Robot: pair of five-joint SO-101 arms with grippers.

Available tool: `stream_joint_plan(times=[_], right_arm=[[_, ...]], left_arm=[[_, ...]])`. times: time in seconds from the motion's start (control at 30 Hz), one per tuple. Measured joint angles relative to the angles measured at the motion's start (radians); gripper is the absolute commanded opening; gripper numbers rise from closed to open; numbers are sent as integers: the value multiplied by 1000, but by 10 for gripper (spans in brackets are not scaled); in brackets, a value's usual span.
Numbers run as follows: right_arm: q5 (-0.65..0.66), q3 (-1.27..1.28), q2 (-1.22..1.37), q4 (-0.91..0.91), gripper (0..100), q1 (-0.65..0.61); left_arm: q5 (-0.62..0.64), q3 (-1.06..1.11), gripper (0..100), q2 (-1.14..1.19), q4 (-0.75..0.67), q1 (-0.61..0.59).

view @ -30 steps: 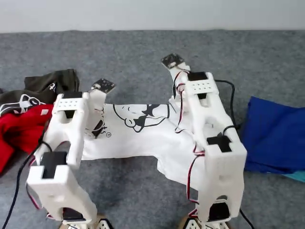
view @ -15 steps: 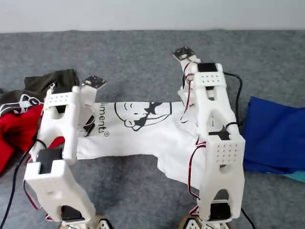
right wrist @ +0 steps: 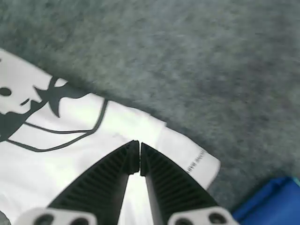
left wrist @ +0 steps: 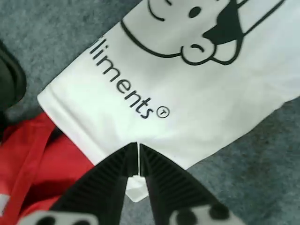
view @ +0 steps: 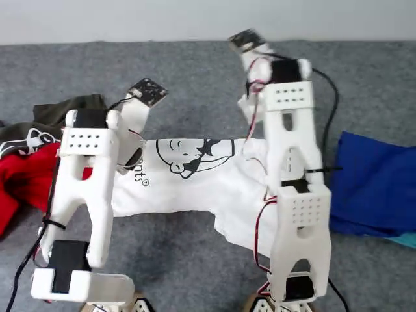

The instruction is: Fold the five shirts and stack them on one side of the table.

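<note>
Your grey surface [view: 195, 71] carries a white printed shirt [view: 195, 182] spread at the middle, between the arms. A blue shirt [view: 374, 188] lies at the right. A red shirt [view: 26, 175] and a dark olive shirt [view: 58, 117] are heaped at the left. Your left pincer [left wrist: 138, 152] sits over the white shirt's left hem, jaws pressed together. Your right pincer [right wrist: 139, 157], jaws likewise together, is over its far right corner.

High cam overhead, tilted forward over table [view: 195, 71]; wrist cams close, facing down; all share white shirt [view: 188, 188].
</note>
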Motion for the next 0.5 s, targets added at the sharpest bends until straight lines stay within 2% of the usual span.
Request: stream_joint_plan(times=[0.23, 0.5], right_arm=[[-11, 157, -328, 2, 11, 68], [-11, 459, -767, 2, 12, 216]], left_arm=[[64, 0, 15, 0, 3, 133], [163, 0, 32, 0, 3, 477]])
